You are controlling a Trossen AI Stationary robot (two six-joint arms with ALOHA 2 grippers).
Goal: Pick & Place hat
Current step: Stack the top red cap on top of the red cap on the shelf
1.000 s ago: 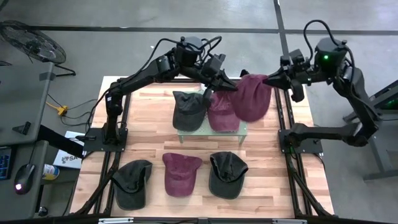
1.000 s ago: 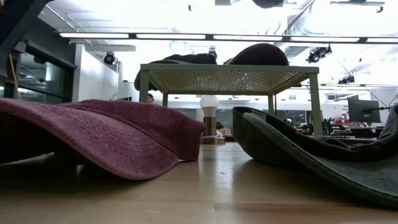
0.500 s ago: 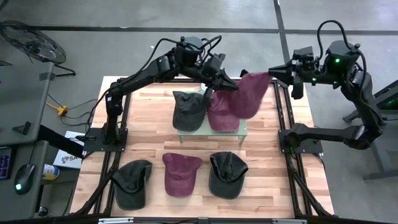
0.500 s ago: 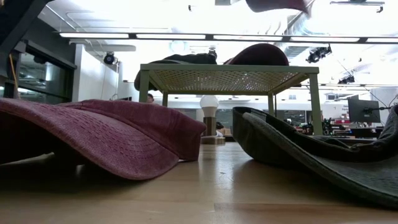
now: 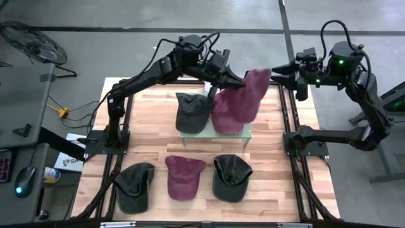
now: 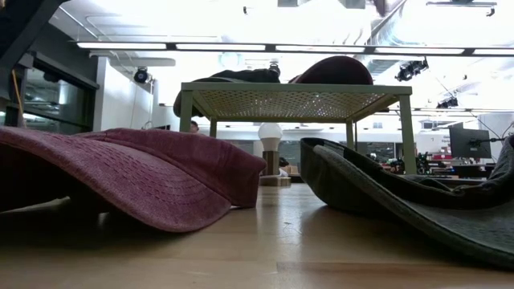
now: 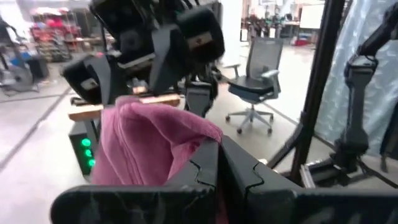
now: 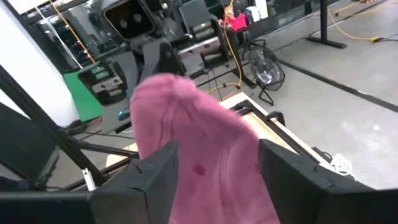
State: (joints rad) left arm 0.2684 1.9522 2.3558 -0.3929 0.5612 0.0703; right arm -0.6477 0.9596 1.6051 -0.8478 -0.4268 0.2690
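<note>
A maroon hat [image 5: 243, 101] hangs in the air above the small rack [image 5: 248, 134], with my left gripper [image 5: 237, 81] shut on it. In the left wrist view its pink cloth [image 7: 149, 143] bunches beside the fingers. My right gripper [image 5: 273, 69] is open at the hat's far right corner. Its two fingers stand on either side of the crown [image 8: 199, 143], and I cannot tell whether they touch it. On the rack lie a dark hat [image 5: 192, 113] and another maroon hat [image 5: 224, 120]. My left gripper pinches a bunched edge of the maroon hat [image 7: 208, 140] between its two shut fingers [image 7: 249, 177]. The fingers lie level and come from the table's left. The hat hangs slack below and beside them, lifted clear of the rack.
Three hats lie along the near part of the wooden table: a dark one [image 5: 135, 185], a maroon one [image 5: 184, 177] and a dark one [image 5: 231, 178]. The rack's mesh top [image 6: 281, 100] stands on legs at mid table. Black frame rails [image 5: 292, 136] run along both sides.
My right gripper has opened and let go of the maroon hat after drawing slightly toward the table's right and far edge. The hat, earlier spread between both grippers, has folded in and now hangs narrower from my left gripper, which kept its place.
</note>
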